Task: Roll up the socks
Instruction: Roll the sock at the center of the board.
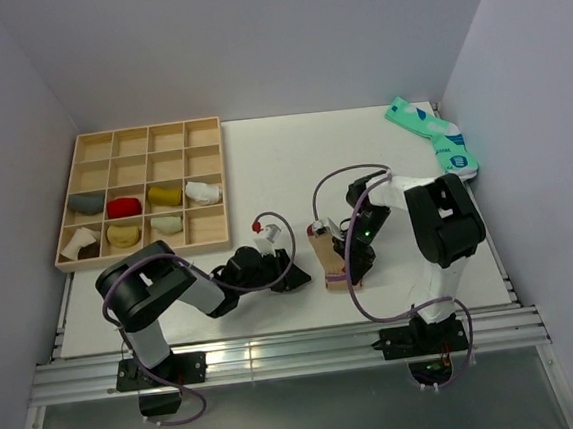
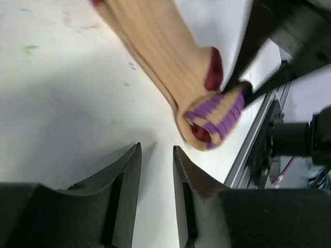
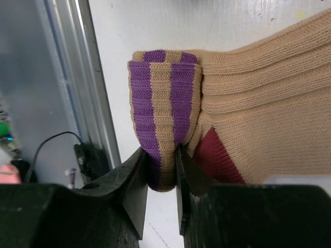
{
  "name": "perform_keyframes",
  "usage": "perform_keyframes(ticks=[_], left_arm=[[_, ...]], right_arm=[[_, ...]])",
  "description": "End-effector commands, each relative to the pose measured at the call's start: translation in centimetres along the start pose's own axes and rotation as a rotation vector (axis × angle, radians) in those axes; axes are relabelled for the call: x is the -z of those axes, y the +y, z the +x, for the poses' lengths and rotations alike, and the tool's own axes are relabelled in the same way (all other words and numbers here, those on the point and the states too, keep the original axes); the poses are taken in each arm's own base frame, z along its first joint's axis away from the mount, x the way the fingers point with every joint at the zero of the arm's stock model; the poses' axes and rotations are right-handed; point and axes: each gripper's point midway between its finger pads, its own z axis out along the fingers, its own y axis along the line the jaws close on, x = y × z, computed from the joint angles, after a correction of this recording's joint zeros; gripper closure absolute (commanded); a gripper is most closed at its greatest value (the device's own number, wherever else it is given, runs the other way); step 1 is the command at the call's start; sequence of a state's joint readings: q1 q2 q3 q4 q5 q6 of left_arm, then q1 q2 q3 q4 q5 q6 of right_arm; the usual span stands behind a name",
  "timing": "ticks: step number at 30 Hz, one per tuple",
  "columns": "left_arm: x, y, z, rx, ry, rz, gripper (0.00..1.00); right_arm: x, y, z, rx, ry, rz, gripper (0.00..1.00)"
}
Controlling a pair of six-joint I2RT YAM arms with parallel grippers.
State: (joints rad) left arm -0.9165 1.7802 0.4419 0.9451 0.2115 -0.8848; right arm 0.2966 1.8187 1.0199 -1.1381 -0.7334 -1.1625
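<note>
A tan ribbed sock [image 1: 324, 247] with a maroon heel lies on the white table between my two arms. Its purple-striped cuff [image 3: 163, 113] is folded over into a short roll at the near end. My right gripper [image 3: 161, 155] is shut on that rolled cuff, one finger on each side. The left wrist view shows the same roll [image 2: 214, 116] with the right arm's dark fingers [image 2: 258, 46] on it. A little short of the roll, my left gripper [image 2: 156, 149] stands open just over the table, with nothing between its fingers. From the top view, the left gripper [image 1: 294, 274] sits left of the sock.
A wooden compartment tray [image 1: 144, 128] at the back left holds several rolled socks. A teal pair of socks [image 1: 432, 135] lies at the back right corner. The table's metal front rail [image 2: 253, 150] runs close in front of the rolled cuff.
</note>
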Motion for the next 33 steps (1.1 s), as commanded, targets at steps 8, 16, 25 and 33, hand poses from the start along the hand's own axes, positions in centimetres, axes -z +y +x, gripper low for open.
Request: perform_keyframes(ticks=[8, 16, 25, 33], left_arm=[[-1.7, -7.4, -3.6, -0.418, -0.134, 0.103, 0.61], [-4.2, -8.9, -2.0, -0.522, -0.030, 0.206, 0.55], [-5.3, -8.6, 0.7, -0.508, 0.067, 0.291, 0.53], [-5.1, -7.8, 2.3, -0.464, 0.114, 0.309, 0.54]], right_arm=[[0.0, 0.2, 0.1, -0.099, 0.041, -0.103, 0.73], [-0.3, -0.4, 0.1, -0.122, 0.045, -0.100, 0.73], [-0.4, -0.6, 0.2, -0.125, 0.051, -0.090, 0.73], [-0.5, -1.2, 0.2, -0.131, 0.047, -0.059, 0.73]])
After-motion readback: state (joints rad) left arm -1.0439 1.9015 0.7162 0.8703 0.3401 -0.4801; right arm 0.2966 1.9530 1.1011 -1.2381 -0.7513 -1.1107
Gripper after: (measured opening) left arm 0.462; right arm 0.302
